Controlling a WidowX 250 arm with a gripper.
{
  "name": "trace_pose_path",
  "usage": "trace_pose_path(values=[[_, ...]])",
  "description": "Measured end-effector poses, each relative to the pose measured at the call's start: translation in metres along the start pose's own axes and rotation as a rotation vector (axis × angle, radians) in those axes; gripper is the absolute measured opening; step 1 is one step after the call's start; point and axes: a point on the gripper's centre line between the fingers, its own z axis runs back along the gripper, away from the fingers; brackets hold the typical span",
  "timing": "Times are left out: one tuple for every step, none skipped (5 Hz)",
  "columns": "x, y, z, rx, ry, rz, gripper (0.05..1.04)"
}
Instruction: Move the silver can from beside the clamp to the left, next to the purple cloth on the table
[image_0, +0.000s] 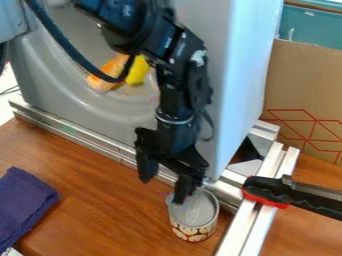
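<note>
Black and spread apart, your gripper (163, 190) hangs over the wooden table (100, 205), one fingertip at the far-left part of the can's rim; you can't tell if they touch. Behind it stands a grey housing (237, 70) with yellow (137, 71) and orange (110, 70) pieces in its hollow. A metal rail (80, 139) along its foot bounds your room at the back, just beyond the can (194, 220). To the right, another rail (248, 229) slants toward you, with a red-and-black clamp (266, 191) on it and a cardboard box (300, 85) beyond. On the left, wood runs over to a purple cloth (25, 202). The can stands upright, long axis vertical, its silvery top facing up.
</note>
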Motion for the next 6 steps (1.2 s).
trace_pose_path(values=[[0.002,-0.019,-0.011,0.004,0.035,-0.003,0.999],[0.01,-0.031,-0.019,-0.006,0.028,-0.02,0.999],[0.016,-0.033,-0.022,-0.012,-0.002,-0.008,0.999],[0.022,-0.03,-0.026,0.0,-0.063,0.055,0.999],[0.016,-0.024,-0.028,0.005,-0.083,0.096,0.999],[0.012,-0.014,-0.034,0.011,-0.087,0.118,1.0]])
